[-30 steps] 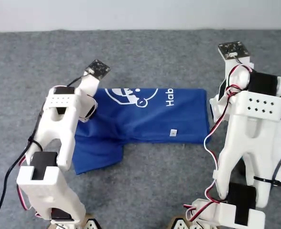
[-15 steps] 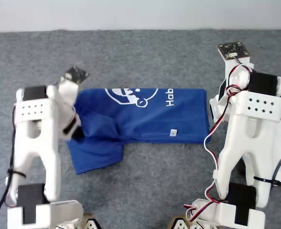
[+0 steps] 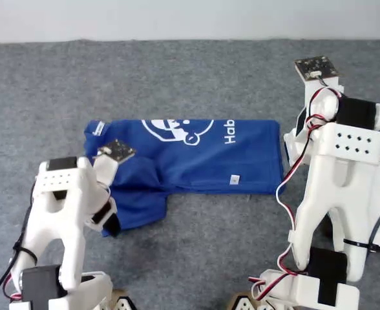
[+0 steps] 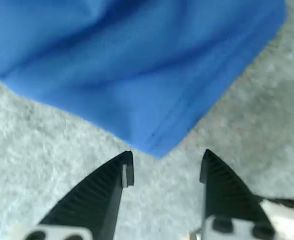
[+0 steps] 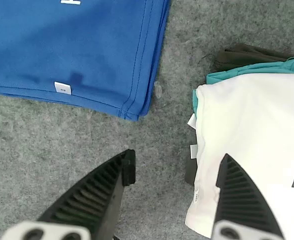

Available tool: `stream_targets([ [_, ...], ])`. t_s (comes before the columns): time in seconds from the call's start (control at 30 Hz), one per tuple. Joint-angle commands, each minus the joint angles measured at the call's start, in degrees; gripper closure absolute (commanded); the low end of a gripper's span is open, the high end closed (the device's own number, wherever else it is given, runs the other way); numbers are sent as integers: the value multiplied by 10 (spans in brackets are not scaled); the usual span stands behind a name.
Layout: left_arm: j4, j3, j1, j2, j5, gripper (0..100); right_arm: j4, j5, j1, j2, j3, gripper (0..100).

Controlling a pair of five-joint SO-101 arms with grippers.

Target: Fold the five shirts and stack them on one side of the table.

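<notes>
Grey felt cover (image 3: 203, 77) spreads across the whole table, and the blue shirt (image 3: 196, 161) lies at the middle of the high view as a long band, printed side up. One sleeve flap juts toward the lower left, so the fold looks only partly done. The right arm (image 3: 335, 161) stands tall along the right edge and the left arm (image 3: 67, 213) crouches at the lower left. Each sits at one end of the shirt, probably so the two can work the cloth together. At the right of the right wrist view sits the stack of folded shirts, a white shirt (image 5: 257, 145) on top of a teal one (image 5: 287, 67) and a dark one (image 5: 247, 54). They are kept just beside the blue shirt's hem, which seems to be the side chosen for stacking. The right gripper (image 5: 178, 160) hangs with its jaws wide over the bare strip between hem and stack, holding nothing. The left gripper (image 4: 168, 162) is also spread wide and empty. It is poised at the sleeve's corner, likely to pinch that loose flap and fold it in. A small white label (image 3: 234, 180) marks the shirt's lower edge.
</notes>
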State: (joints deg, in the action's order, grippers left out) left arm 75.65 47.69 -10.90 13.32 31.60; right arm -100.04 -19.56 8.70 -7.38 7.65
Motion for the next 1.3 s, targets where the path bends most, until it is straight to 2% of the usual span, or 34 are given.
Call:
stream_targets([
  [0.0,-73,38,-4,21,5,787,-13,-3,7,-33,1,732],
  [0.13,-127,68,-4,21,5,826,-13,-3,6,-33,1,732],
  [0.33,-135,73,-4,21,8,872,-13,-3,5,-33,1,732],
  [0.53,-147,70,-1,25,8,988,-13,-3,5,-33,1,732],
  [0.67,-110,58,0,25,8,985,-13,-3,5,-33,1,732],
  [0.83,-40,-19,-1,25,8,985,-13,-3,5,-33,1,732],
  [1.07,-44,-122,0,21,8,985,-13,-3,4,-33,1,732],
  [1.27,-106,-131,0,8,7,985,-13,-3,4,-33,1,732],
])
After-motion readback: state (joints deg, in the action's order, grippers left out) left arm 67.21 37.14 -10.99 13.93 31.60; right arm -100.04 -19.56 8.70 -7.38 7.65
